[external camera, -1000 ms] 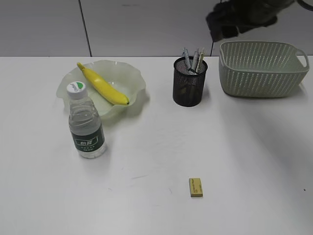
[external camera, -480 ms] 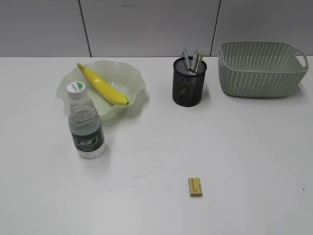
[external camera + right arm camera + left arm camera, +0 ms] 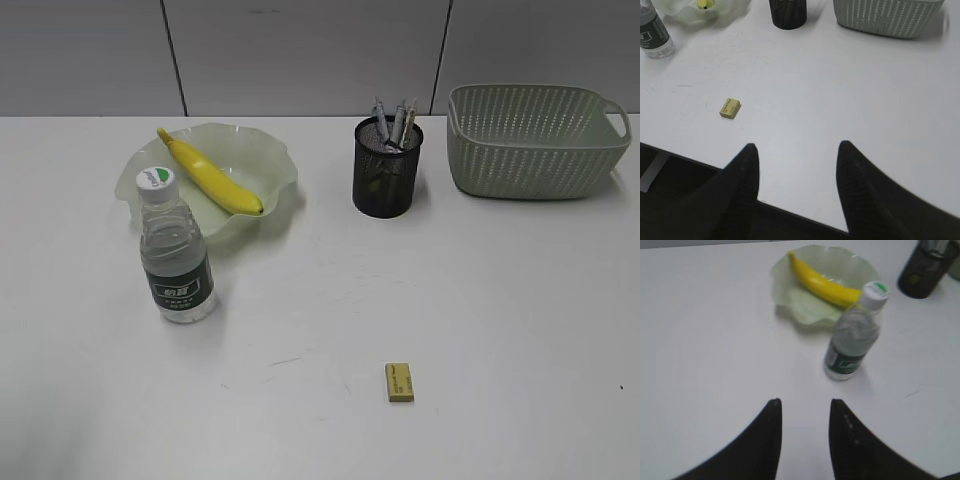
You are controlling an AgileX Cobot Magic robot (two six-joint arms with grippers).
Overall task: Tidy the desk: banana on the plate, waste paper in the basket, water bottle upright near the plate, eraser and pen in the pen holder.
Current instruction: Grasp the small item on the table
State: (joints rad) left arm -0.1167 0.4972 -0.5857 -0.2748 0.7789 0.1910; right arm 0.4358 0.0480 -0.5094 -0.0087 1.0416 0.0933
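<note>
I see the banana (image 3: 210,172) lying across the plate (image 3: 275,160), dark tip toward the front right edge of the dish; the plate sits at the back left of the desk (image 3: 480,300); from my left wrist camera the same banana (image 3: 822,282) rests in the ruffled green dish (image 3: 805,312). The water bottle (image 3: 175,250) stands upright just in front of the plate, its white cap overlapping the rim in the exterior view; in the left wrist view the bottle (image 3: 852,337) stands just in front of the dish. The pen holder (image 3: 387,168) stands to the right of the plate, well apart from it, with several pens (image 3: 398,120) sticking out of its top. The basket (image 3: 535,140) sits at the back right, beside the holder but not touching; I cannot see into it, and I find no waste paper on the desk. The eraser (image 3: 400,382) lies flat on bare tabletop near the front, well apart from everything else; my right wrist camera shows it (image 3: 730,108) as a small yellow block ahead and to the left of the fingers.

Neither arm shows in the exterior view. The left gripper (image 3: 804,407) hangs over bare desk near the bottle, jaws parted by a narrow gap, nothing between them; the right gripper (image 3: 797,152) hangs above the front edge of the desk, jaws set wider, nothing between them.
</note>
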